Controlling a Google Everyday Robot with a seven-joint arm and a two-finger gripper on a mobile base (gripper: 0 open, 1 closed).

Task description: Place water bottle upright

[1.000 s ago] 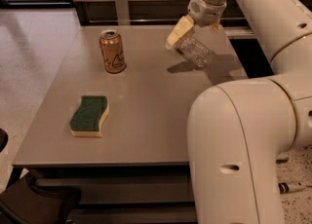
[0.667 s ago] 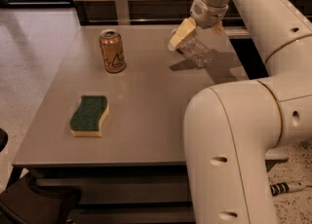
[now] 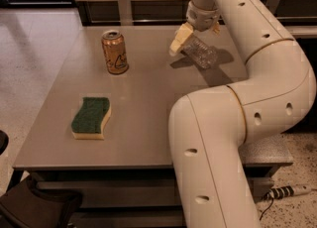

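The water bottle [image 3: 202, 54] is a small clear ribbed plastic bottle. It rests at the far right of the grey table [image 3: 143, 123], with its shadow beside it. My gripper [image 3: 192, 42] reaches down from above and is open around the bottle's upper end. One cream finger [image 3: 179, 38] shows on the bottle's left side; the other is mostly hidden behind the wrist. The bottle's cap and label are hidden by the gripper.
An orange-gold drink can [image 3: 115, 52] stands upright at the far left of the table. A green and yellow sponge [image 3: 91, 117] lies at the near left. My large white arm [image 3: 233, 123] covers the table's right side. A power strip [image 3: 287, 191] lies on the floor at right.
The gripper and bottle stay almost in the same spot. The arm's near links have shifted a lot in view.
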